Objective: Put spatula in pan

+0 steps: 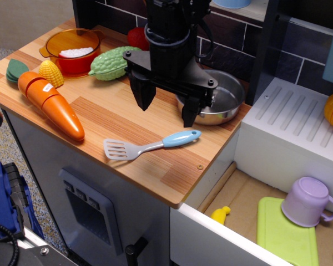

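The spatula (147, 146) lies flat on the wooden counter near its front edge, slotted grey blade to the left, light blue handle with a hole pointing right. The shiny silver pan (225, 102) sits at the counter's back right, partly hidden by the arm. My black gripper (166, 108) hangs above the counter between the pan and the spatula, just behind the spatula. Its two fingers are spread wide and hold nothing.
A toy carrot (51, 104), a corn cob (51, 73), a green bumpy gourd (112, 64) and an orange transparent pot (73, 49) stand on the counter's left and back. A white sink block (288, 127) is to the right. A purple cup (307, 200) and green board (286, 235) lie below.
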